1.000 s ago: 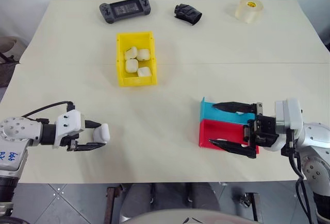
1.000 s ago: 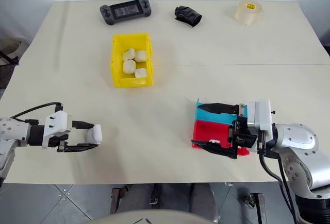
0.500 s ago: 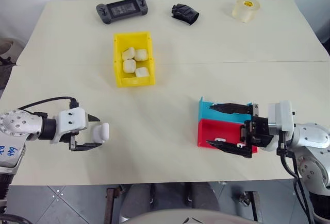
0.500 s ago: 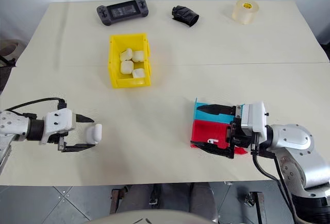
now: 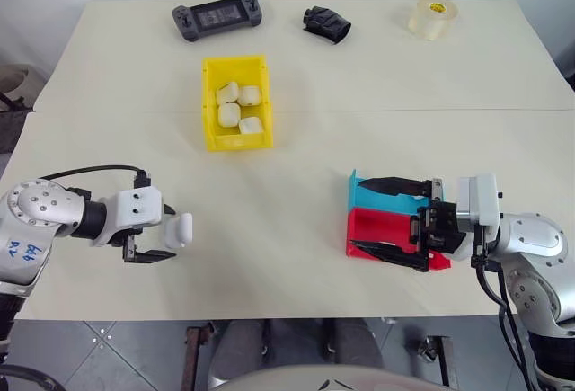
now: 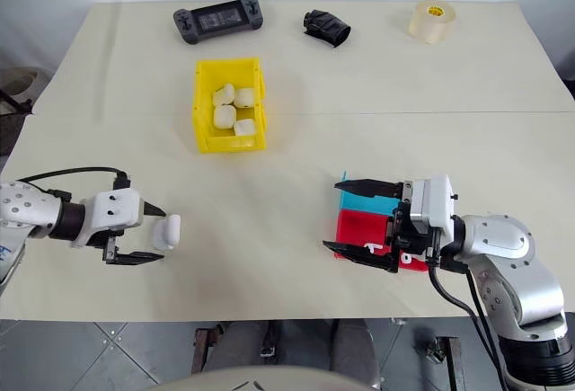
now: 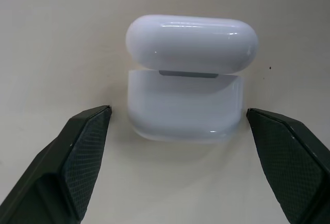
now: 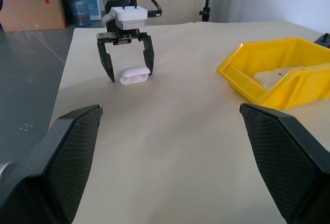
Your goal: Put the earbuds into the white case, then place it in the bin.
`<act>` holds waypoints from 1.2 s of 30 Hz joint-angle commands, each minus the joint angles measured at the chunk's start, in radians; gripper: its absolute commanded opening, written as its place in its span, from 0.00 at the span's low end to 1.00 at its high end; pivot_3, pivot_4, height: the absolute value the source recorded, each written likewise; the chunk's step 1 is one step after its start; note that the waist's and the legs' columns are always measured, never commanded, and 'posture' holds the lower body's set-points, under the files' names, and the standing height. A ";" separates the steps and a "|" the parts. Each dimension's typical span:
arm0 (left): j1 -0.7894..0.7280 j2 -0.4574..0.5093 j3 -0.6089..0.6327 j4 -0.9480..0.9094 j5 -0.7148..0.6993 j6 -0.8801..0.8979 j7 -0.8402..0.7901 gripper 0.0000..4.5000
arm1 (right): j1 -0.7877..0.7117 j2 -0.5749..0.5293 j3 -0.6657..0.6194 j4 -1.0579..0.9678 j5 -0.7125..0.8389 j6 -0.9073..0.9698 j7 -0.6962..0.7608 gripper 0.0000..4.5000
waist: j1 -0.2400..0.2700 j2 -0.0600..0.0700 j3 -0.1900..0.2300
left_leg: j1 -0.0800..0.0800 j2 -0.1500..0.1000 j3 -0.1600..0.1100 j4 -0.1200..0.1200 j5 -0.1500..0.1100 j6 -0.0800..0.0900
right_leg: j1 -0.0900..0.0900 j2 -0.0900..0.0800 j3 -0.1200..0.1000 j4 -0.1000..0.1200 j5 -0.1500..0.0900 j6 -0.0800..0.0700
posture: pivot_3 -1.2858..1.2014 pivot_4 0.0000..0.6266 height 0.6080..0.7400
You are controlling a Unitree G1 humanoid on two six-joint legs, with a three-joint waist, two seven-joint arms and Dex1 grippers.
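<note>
The white case (image 7: 185,82) lies on the table near the front left, its lid a crack ajar. My left gripper (image 5: 166,232) stands open around it, one finger on each side with a gap to the case; the right wrist view also shows this gripper (image 8: 126,67) over the case (image 8: 135,74). My right gripper (image 5: 357,214) is open and points left over the red tray (image 5: 377,227) and the teal tray (image 5: 373,198). A tiny white earbud (image 6: 368,248) lies in the red tray by the lower finger. The yellow bin (image 5: 211,130) stands at mid left and holds several white cases.
Along the far edge lie a grey game controller (image 5: 218,15), a black crumpled object (image 5: 326,24) and a roll of clear tape (image 5: 431,16). Bare table stretches between the bin, the trays and the left gripper. The front table edge is close below both grippers.
My left gripper has opened and let go of the white case, which now rests on the table between its fingers. The right gripper has stayed open over the trays.
</note>
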 commanded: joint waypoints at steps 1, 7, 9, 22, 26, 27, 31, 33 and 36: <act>-0.024 0.013 -0.036 0.000 0.042 -0.026 -0.004 0.99 | -0.007 0.008 -0.004 -0.020 0.000 -0.016 -0.008 1.00 | 0.000 0.000 0.000 | 0.000 0.000 0.000 0.000 0.000 0.000 | 0.000 0.000 0.000 0.000 0.000 0.000 | 0.52 0.24 1.00; -0.031 0.016 -0.043 0.002 0.065 -0.027 -0.006 0.90 | -0.008 0.015 -0.002 -0.020 -0.006 -0.022 -0.014 1.00 | -0.001 0.000 0.000 | 0.000 0.000 0.000 0.000 0.000 0.000 | 0.000 0.000 0.000 0.001 0.000 0.000 | 0.52 0.24 1.00; -0.026 0.019 -0.039 0.001 0.063 -0.018 -0.010 0.79 | -0.007 0.017 -0.004 -0.020 -0.006 -0.023 -0.015 1.00 | 0.000 0.000 0.000 | 0.000 0.000 0.000 0.000 0.000 0.000 | 0.000 0.000 0.000 0.001 0.000 0.000 | 0.52 0.24 1.00; -0.023 -0.112 0.092 -0.012 -0.213 -0.020 -0.088 0.62 | 0.009 0.011 -0.027 -0.026 -0.008 -0.022 -0.024 1.00 | -0.002 0.000 0.000 | 0.000 0.000 0.000 0.001 0.000 0.000 | 0.000 0.000 0.000 0.002 0.000 0.000 | 0.52 0.24 1.00; -0.048 -0.288 0.181 -0.085 -0.507 -0.024 -0.173 0.62 | 0.058 -0.037 -0.103 -0.050 0.024 0.002 -0.012 1.00 | 0.000 -0.001 0.000 | -0.001 0.000 -0.002 0.002 0.000 0.001 | 0.000 -0.002 0.000 0.002 0.000 0.000 | 0.52 0.24 1.00; -0.054 -0.317 0.167 -0.101 -0.514 -0.046 -0.177 0.62 | 0.075 -0.053 -0.125 -0.052 0.027 0.004 -0.003 1.00 | -0.001 -0.001 0.000 | -0.002 -0.001 -0.003 0.003 0.000 0.001 | 0.000 -0.002 -0.001 0.002 0.000 0.000 | 0.52 0.24 1.00; -0.073 -0.475 0.058 -0.216 -0.573 -0.021 -0.119 0.62 | 0.169 -0.129 -0.269 -0.050 0.039 0.013 0.025 1.00 | 0.001 -0.001 0.000 | -0.001 -0.002 -0.003 0.003 0.000 0.001 | 0.002 -0.002 -0.001 0.002 0.000 0.000 | 0.52 0.24 1.00; -0.077 -0.532 0.030 -0.245 -0.606 -0.004 -0.100 0.62 | 0.198 -0.152 -0.322 -0.049 0.042 0.020 0.027 1.00 | 0.000 -0.001 0.000 | -0.001 -0.002 -0.002 0.003 0.000 0.001 | 0.002 -0.002 -0.001 0.001 0.000 0.001 | 0.52 0.24 1.00; -0.090 -0.667 -0.094 -0.206 -0.564 -0.021 -0.066 0.62 | 0.313 -0.213 -0.504 -0.001 -0.002 0.034 0.084 1.00 | 0.003 0.001 -0.001 | 0.000 -0.001 -0.002 0.003 0.000 0.001 | 0.003 -0.001 -0.001 0.001 0.000 0.001 | 0.52 0.24 1.00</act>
